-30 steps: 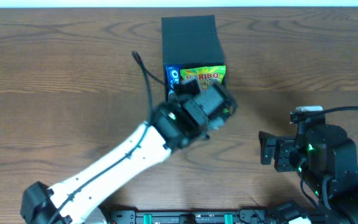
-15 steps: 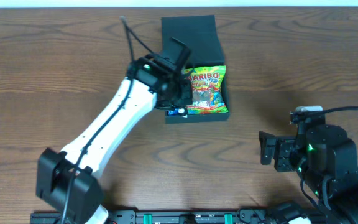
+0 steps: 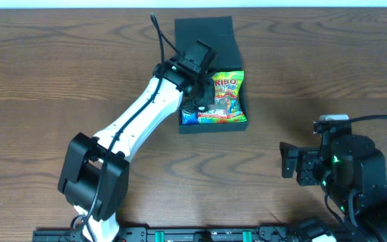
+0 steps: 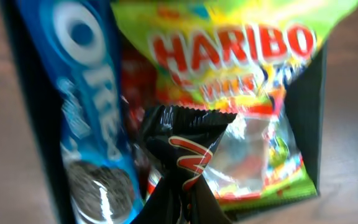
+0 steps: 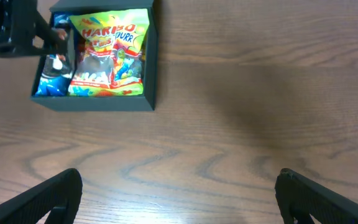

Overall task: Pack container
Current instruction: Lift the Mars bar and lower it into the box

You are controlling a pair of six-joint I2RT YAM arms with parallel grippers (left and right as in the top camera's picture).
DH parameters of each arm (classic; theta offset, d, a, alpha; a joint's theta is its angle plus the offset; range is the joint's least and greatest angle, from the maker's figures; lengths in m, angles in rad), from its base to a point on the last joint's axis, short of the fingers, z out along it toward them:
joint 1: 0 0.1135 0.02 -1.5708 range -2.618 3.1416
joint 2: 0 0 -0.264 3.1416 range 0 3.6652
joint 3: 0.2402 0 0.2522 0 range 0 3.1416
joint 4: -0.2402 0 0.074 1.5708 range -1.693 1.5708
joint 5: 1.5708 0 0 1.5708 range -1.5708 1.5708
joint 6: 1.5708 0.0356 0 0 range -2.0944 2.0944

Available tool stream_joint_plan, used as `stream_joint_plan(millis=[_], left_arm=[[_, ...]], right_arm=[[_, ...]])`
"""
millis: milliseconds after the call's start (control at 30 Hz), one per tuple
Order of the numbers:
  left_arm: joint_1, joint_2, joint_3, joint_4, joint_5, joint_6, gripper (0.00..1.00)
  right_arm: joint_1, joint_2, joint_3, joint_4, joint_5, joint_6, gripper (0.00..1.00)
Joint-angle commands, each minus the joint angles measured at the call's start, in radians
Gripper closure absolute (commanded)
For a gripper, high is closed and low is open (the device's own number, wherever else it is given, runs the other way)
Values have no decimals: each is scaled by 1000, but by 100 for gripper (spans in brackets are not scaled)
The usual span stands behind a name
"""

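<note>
At the counter's (image 3: pixel 59 81) far edge, centre: container (image 3: pixel 213 126), stiff cardboard, probably light; take by its side walls. Left tool (image 3: pixel 201 99) clenched on dark packet (image 4: pixel 185 155) over it; right tool (image 5: pixel 179 198) released.

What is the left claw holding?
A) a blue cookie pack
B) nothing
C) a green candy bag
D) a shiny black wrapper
D: the left claw is shut on the black wrapper, pinched above the box, while the Oreo pack and Haribo bag lie inside it.
</note>
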Motion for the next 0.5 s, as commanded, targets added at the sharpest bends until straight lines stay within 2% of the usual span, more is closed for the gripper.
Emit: stream_joint_plan(millis=[0, 467], left_arm=[[37, 10, 12, 9, -43, 19, 94], [30, 10, 11, 15, -28, 18, 94]], right_arm=[[4, -1, 3, 0, 11, 10, 1], [4, -1, 3, 0, 11, 10, 1]])
